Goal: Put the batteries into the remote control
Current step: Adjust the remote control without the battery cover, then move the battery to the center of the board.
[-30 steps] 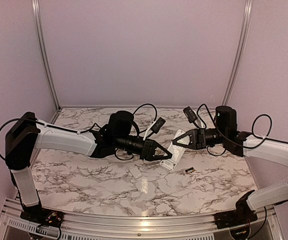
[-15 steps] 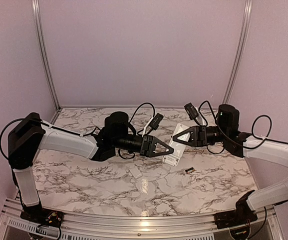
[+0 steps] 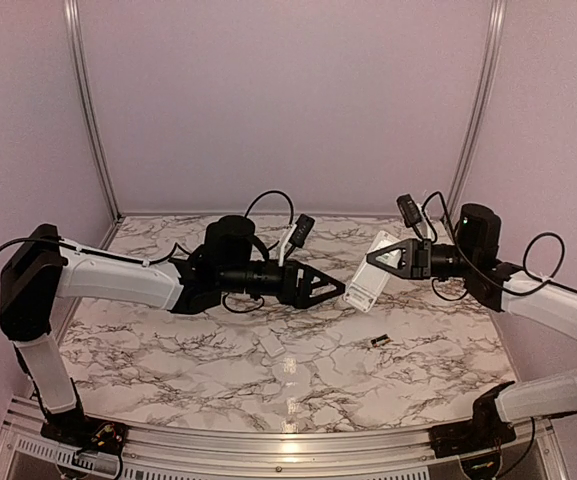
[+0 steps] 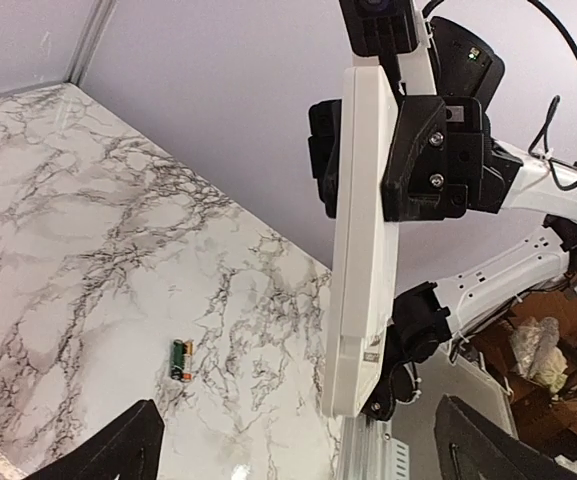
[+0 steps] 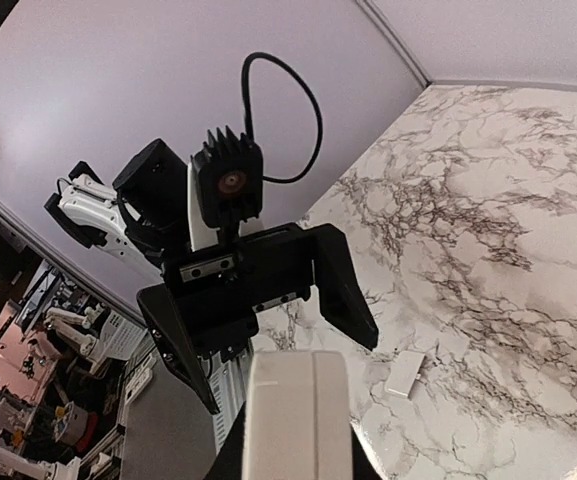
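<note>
One thin pinch by my right gripper (image 3: 372, 260) holds the remote control (image 3: 361, 292) in midair; my left gripper (image 3: 330, 292) gapes empty, so it could slip.

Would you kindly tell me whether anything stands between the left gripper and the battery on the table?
Nothing visible does. The battery lies on the marble table, in clear sight of the left gripper; the remote control, held up by the right gripper, hangs beside that line.
</note>
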Controlling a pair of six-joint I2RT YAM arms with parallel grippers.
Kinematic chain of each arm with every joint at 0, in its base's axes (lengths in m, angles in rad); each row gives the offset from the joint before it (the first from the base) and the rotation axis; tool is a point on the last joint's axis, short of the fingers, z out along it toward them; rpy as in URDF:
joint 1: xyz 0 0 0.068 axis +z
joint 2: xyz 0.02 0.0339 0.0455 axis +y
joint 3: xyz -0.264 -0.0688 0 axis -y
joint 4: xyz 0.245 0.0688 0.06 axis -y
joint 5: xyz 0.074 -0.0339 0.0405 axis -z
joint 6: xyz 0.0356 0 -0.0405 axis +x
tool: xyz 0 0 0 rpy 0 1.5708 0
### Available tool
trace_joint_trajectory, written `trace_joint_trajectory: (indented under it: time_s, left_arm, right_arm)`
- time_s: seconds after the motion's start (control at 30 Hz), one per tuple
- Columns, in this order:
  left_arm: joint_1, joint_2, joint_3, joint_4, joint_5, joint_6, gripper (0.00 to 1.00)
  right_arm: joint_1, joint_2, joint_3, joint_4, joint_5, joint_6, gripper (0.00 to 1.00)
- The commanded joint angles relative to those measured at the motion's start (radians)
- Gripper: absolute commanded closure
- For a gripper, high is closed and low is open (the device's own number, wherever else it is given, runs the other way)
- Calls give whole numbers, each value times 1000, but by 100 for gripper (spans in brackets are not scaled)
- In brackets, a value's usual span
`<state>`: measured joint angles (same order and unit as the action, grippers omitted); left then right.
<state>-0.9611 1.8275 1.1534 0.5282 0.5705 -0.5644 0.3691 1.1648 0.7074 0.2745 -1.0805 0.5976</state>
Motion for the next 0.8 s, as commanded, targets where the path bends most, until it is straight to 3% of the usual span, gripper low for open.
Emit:
trace_joint_trajectory:
  time_s: [0.0,0.13,0.27,0.4,0.6,0.77]
  left_arm:
    - [6,-76,42,-265,-289,223,1]
    - [18,-81,11,-231,-335,215,1]
    - [-7,83,246,-547,-325,328,1]
    - [-54,148,291,-572,-306,400,1]
    - [-145,345,548,-744,-412,528,1]
    - [-170,481,693,-791,-437,551,9]
  right_arm:
    - [-137,-55,7,-72,33,-29,100]
    - [-242,-88,3,-92,66,-17,100]
    - [-316,-124,0,-78,92,13,100]
    - [-393,-146,3,-67,96,44,100]
    - [-443,-144,12,-37,84,75,100]
    - [-446,-143,10,-47,80,70,100]
